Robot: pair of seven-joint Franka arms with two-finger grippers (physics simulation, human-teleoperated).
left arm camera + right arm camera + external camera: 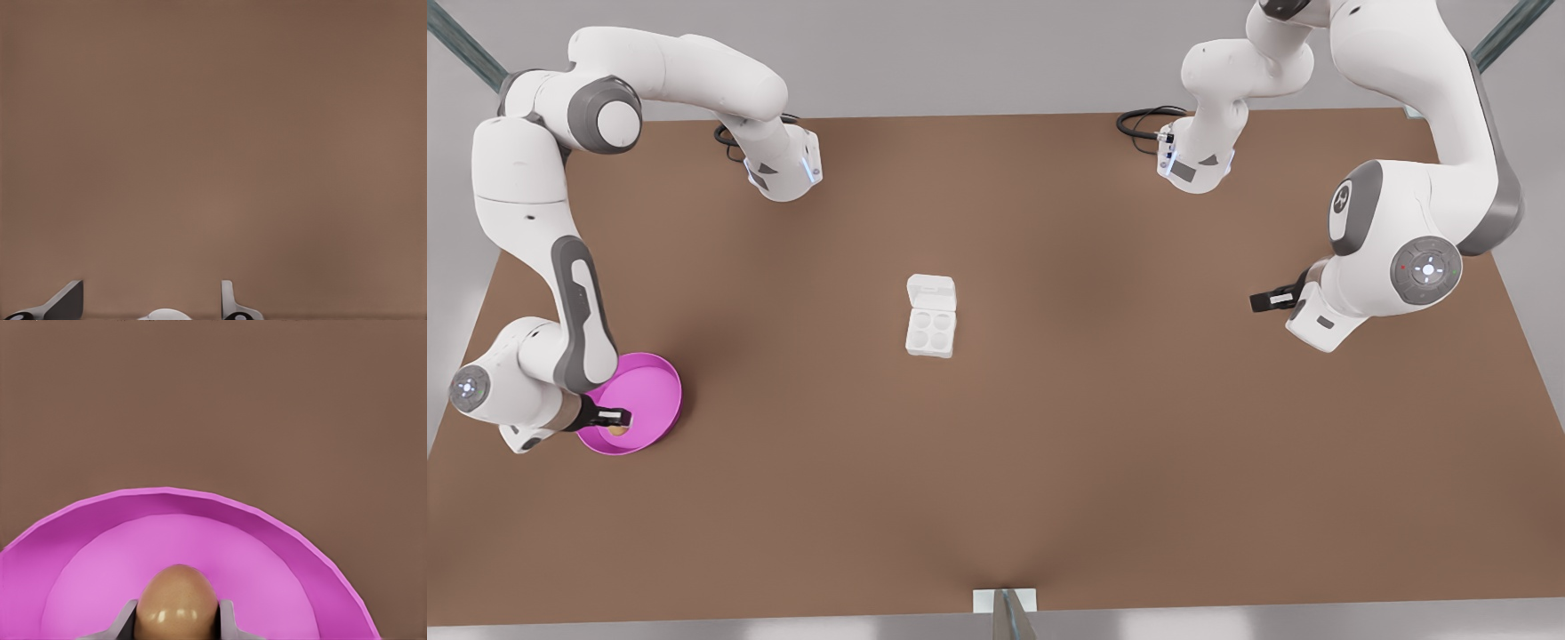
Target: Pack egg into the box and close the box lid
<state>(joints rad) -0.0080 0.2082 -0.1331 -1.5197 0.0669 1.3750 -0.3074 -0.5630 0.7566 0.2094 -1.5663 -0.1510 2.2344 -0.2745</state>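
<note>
Egg (pixel 177 603) between right gripper (pixel 177 623) jaws, pink dish (pixel 280 533).

Brown counter (pixel 1049 444), round pink dish (pixel 660 380) near its front-left corner in the front view, black cables (pixel 1138 120) along the far edge, grey struts (pixel 1507 31) beyond the far corners

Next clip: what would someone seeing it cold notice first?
The bright pink dish at the front view's left stands out, with the right pincer inside it, fingers either side of the tan egg. At the middle of the brown table sits the small white box, its box lid open and all four cups empty. The left pincer waits at the front view's right, open.
</note>
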